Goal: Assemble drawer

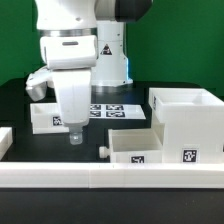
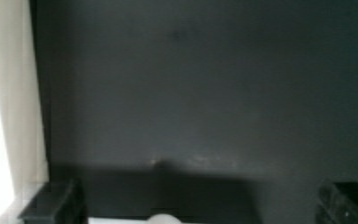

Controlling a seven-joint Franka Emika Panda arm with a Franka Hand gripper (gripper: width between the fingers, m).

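Note:
The large white hollow housing (image 1: 188,124) stands on the exterior view's right, with a tag on its front. One shallow white tray (image 1: 134,150) lies to the left of it, its small knob towards the gripper. A second tray (image 1: 44,118) lies on the left, partly behind the gripper. My gripper (image 1: 73,138) points down just above the black table between the two trays. In the wrist view the gripper (image 2: 201,202) is open, its dark fingertips (image 2: 51,202) far apart over bare black table. A blurred white sliver (image 2: 151,218) shows at the frame edge; I cannot tell what it is.
The marker board (image 1: 108,109) lies flat behind the gripper. A long low white rail (image 1: 110,176) runs along the front, and another piece of rail (image 1: 5,140) is at the left. A pale strip (image 2: 2,100) runs along one side of the wrist view.

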